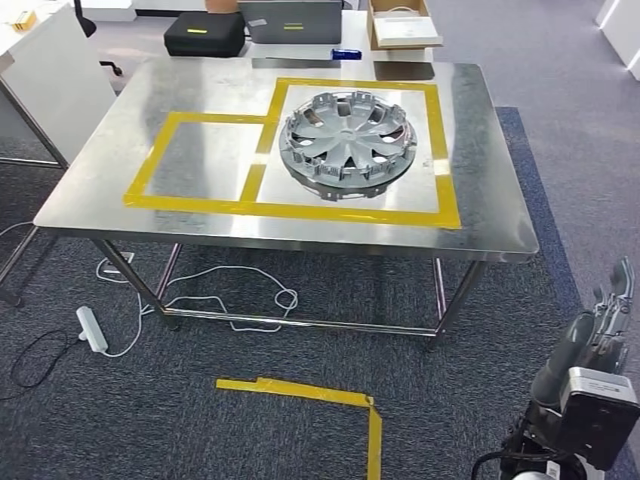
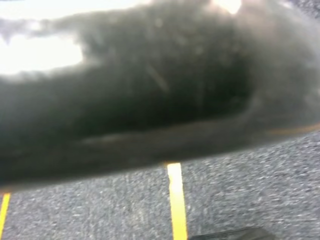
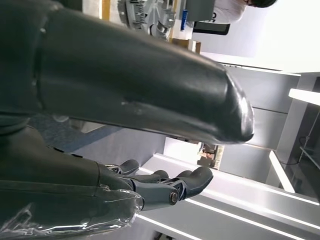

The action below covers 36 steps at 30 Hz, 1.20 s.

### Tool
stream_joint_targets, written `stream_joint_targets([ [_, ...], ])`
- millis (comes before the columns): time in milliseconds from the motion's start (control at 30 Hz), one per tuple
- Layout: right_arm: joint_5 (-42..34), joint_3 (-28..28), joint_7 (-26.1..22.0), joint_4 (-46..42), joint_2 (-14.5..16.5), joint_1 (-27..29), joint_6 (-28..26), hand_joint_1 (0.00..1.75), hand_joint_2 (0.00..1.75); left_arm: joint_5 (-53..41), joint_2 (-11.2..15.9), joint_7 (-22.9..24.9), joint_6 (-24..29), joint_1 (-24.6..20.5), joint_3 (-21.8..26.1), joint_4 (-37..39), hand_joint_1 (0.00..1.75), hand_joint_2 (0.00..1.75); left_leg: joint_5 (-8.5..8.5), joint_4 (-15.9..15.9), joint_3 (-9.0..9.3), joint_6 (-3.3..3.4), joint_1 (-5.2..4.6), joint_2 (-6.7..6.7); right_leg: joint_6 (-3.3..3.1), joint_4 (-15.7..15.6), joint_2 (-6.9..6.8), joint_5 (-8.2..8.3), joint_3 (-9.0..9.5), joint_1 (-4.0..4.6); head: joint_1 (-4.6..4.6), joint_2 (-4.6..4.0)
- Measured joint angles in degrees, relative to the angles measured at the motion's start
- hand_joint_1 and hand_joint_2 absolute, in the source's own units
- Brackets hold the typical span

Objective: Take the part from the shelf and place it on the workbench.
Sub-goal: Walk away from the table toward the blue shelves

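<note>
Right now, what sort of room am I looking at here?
Probably a robot test lab or workshop set up in an office space: a steel workbench marked with yellow tape, a car wheel cover lying on it, grey office carpet with loose cables.

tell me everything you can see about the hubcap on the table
The hubcap is a round, silver-grey wheel cover that looks like plastic, with curved spokes running out from a central hub and small clips around its rim. It lies flat on the steel table, inside the larger yellow tape rectangle, near that rectangle's left side. Nothing else touches it; the right hand hangs well away from it.
</note>
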Motion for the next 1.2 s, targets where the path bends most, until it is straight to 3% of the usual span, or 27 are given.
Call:
stream_joint_targets([
  [33, 0.0, 0.0, -0.1, 0.0, 0.1, 0.2, 0.0, 0.00, 0.00, 0.0, 0.0, 0.0, 0.0, 0.0, 0.0, 0.0, 0.00, 0.00, -1.55, 3.4, -0.40, -0.12, 0.03, -0.01, 0.00, 0.2, -0.02, 0.64, -0.80, 0.05, -0.01, 0.00],
  [67, -0.1, 0.0, -0.1, 0.0, 0.1, 0.4, 0.0, 0.00, 0.00, 0.0, 0.0, 0.0, 0.0, 0.0, 0.0, 0.0, 0.00, 0.00, -1.64, 5.5, -0.17, -0.15, 0.05, -0.02, 0.04, 0.5, -0.02, 1.26, -1.70, 0.08, 0.00, 0.00],
  [100, -0.1, 0.0, -0.2, 0.0, 0.2, 0.5, -0.1, 0.00, 0.00, 0.0, 0.0, 0.0, 0.0, 0.0, 0.0, 0.0, 0.00, 0.00, -0.57, 5.9, 0.79, -0.11, 0.05, -0.02, 0.12, 0.9, -0.02, 1.80, -2.67, 0.11, -0.01, 0.00],
  [133, -0.1, -0.1, -0.2, -0.1, 0.2, 0.5, -0.1, 0.00, 0.00, 0.0, 0.0, 0.0, 0.0, 0.0, 0.0, 0.0, 0.00, 0.00, 1.07, 4.3, 2.71, 0.03, 0.05, -0.03, 0.25, 1.4, 0.02, 2.29, -3.68, 0.12, -0.01, 0.00],
  [200, -0.2, -0.1, -0.3, -0.2, 0.2, 0.8, -0.2, 0.00, 0.00, 0.0, 0.0, 0.0, 0.0, 0.0, 0.0, -0.1, 0.00, 0.00, 2.88, -3.2, 8.39, 0.52, -0.02, -0.12, 0.62, 2.4, 0.08, 2.99, -5.54, 0.20, -0.03, 0.00],
  [233, -0.2, -0.2, -0.4, -0.3, 0.3, 0.9, -0.2, 0.00, 0.00, 0.1, 0.0, 0.0, 0.0, -0.1, 0.0, -0.1, 0.00, 0.00, 2.65, -6.9, 10.84, 0.83, -0.09, -0.18, 0.89, 2.9, 0.08, 3.33, -6.21, 0.28, 0.01, 0.00],
  [300, -0.3, -0.3, -0.5, -0.6, 0.4, 1.2, -0.3, 0.00, 0.00, 0.3, 0.0, 0.0, 0.0, -0.1, 0.0, -0.1, 0.00, 0.00, 1.72, -10.8, 12.69, 1.42, -0.31, -0.26, 1.55, 3.3, 0.02, 4.17, -7.04, 0.37, 0.06, 0.00],
  [367, -0.4, -0.4, -0.6, -0.7, 0.4, 1.7, -0.4, 0.00, 0.00, 0.4, 0.0, 0.0, 0.0, 0.1, 0.1, -0.2, 0.00, 0.00, 2.44, -11.3, 11.89, 2.17, -0.27, -0.14, 2.27, 3.3, 0.10, 4.66, -7.63, 0.32, 0.04, 0.00],
  [400, -0.4, -0.5, -0.7, -0.8, 0.5, 2.0, -0.5, 0.00, 0.00, 0.4, 0.0, 0.0, 0.0, 0.1, 0.1, -0.2, 0.00, 0.00, 3.08, -11.4, 11.32, 2.62, -0.20, -0.03, 2.58, 4.0, 0.21, 3.60, -8.19, 0.27, 0.11, 0.00],
  [467, -0.5, -0.8, -0.8, -0.9, 0.5, 2.5, -0.7, 0.00, 0.00, 0.5, 0.0, 0.0, 0.0, 0.2, 0.1, -0.2, 0.00, 0.00, 4.44, -11.6, 9.90, 3.31, -0.12, 0.19, 3.06, 8.7, 0.39, -1.49, -9.93, 0.09, 0.28, 0.00],
  [533, -0.6, -0.9, -0.8, -0.9, 0.6, 2.9, -0.7, 0.00, 0.00, 0.5, -0.1, 0.0, 0.0, 0.2, 0.1, -0.3, 0.00, 0.00, 5.76, -11.5, 8.18, 3.58, -0.28, 0.23, 3.39, 15.8, 0.39, -6.35, -11.40, 0.01, 0.42, 0.00],
  [600, -0.6, -1.0, -0.8, -0.9, 0.6, 3.1, -0.7, 0.00, 0.00, 0.5, -0.1, 0.0, 0.0, 0.2, 0.2, -0.3, 0.00, 0.00, 6.58, -11.4, 7.08, 3.63, -0.40, 0.26, 3.52, 19.7, 0.39, -7.72, -11.81, 0.00, 0.45, 0.00],
  [700, -0.6, -1.0, -0.8, -0.9, 0.6, 3.1, -0.7, 0.00, 0.00, 0.5, -0.1, 0.0, 0.0, 0.2, 0.2, -0.3, 0.00, 0.00, 6.73, -11.4, 6.87, 3.63, -0.42, 0.26, 3.52, 20.1, 0.39, -7.59, -11.75, 0.00, 0.47, 0.00],
  [767, -0.6, -1.1, -0.8, -0.9, 0.6, 3.3, -0.7, 0.00, 0.00, 0.5, -0.1, 0.0, 0.0, 0.2, 0.2, -0.3, 0.00, 0.00, 7.09, -11.4, 6.39, 3.60, -0.47, 0.27, 3.49, 20.0, 0.39, -6.55, -11.08, 0.01, 0.45, 0.00],
  [800, -0.7, -1.2, -0.8, -0.9, 0.6, 3.4, -0.7, 0.00, 0.00, 0.5, -0.1, 0.0, 0.0, 0.2, 0.3, -0.3, 0.00, 0.00, 7.75, -11.4, 5.63, 3.52, -0.55, 0.27, 3.23, 16.6, 0.39, -4.83, -8.18, 0.06, 0.43, 0.00],
  [900, -1.3, -1.3, -0.8, -1.1, 0.8, 3.5, -0.7, 0.00, 0.00, 0.6, -0.4, 0.0, 0.0, 0.2, 0.4, -0.3, 0.00, 0.00, 11.04, -11.7, 3.22, 2.23, -0.59, 0.21, 1.59, 0.2, 0.34, -1.35, 2.60, 0.58, 0.49, 0.00],
  [933, -1.4, -1.3, -0.9, -1.2, 0.9, 3.5, -0.7, 0.00, 0.00, 0.6, -0.5, 0.0, -0.1, 0.3, 0.5, -0.3, 0.00, 0.00, 10.60, -11.4, 2.73, 1.71, -0.56, 0.10, 1.00, -2.0, 0.29, -1.15, 3.37, 0.57, 0.48, 0.00],
  [1000, -1.6, -1.4, -0.9, -1.2, 1.1, 3.5, -0.7, 0.00, 0.00, 0.7, -0.5, 0.0, -0.1, 0.4, 0.5, -0.4, 0.00, 0.00, 5.87, -7.3, 1.34, 1.04, -0.39, -0.14, 0.23, -2.2, 0.10, 0.26, 2.40, 0.18, 0.29, 0.00],
  [1067, -1.8, -1.4, -0.9, -1.1, 1.2, 3.6, -0.7, 0.00, 0.00, 0.7, -0.5, 0.0, -0.1, 0.4, 0.5, -0.4, 0.00, 0.00, 0.70, 0.5, -0.48, 0.38, -0.02, -0.17, 0.13, -1.5, 0.02, 1.22, 0.64, 0.08, 0.09, 0.00],
  [1100, -1.8, -1.5, -0.9, -1.1, 1.3, 3.7, -0.8, 0.00, 0.00, 0.8, -0.4, 0.0, -0.1, 0.4, 0.5, -0.4, 0.00, 0.00, -0.32, 3.5, -0.85, 0.14, 0.18, -0.17, 0.22, -1.0, -0.03, 1.54, -0.32, 0.01, 0.07, 0.00],
  [1133, -1.9, -1.5, -0.8, -1.1, 1.4, 3.7, -0.8, 0.00, 0.00, 0.9, -0.4, 0.0, -0.1, 0.4, 0.5, -0.5, 0.00, 0.00, -0.17, 4.7, -0.41, -0.09, 0.36, -0.17, 0.36, -0.4, -0.07, 1.77, -1.29, -0.10, 0.07, 0.00],
  [1167, -1.9, -1.6, -0.8, -1.1, 1.4, 3.8, -0.9, 0.00, 0.00, 1.0, -0.4, 0.0, -0.1, 0.4, 0.6, -0.5, 0.00, 0.00, 0.88, 3.7, 1.04, -0.30, 0.54, -0.16, 0.50, 0.3, -0.08, 1.91, -2.18, -0.27, 0.07, 0.00],
  [1200, -2.0, -1.7, -0.8, -1.1, 1.5, 3.9, -0.9, 0.00, 0.00, 1.0, -0.4, 0.0, -0.1, 0.4, 0.6, -0.5, 0.00, 0.00, 2.30, 0.7, 3.39, -0.55, 0.76, -0.16, 0.67, 1.0, -0.09, 1.97, -2.97, -0.46, 0.06, 0.00],
])
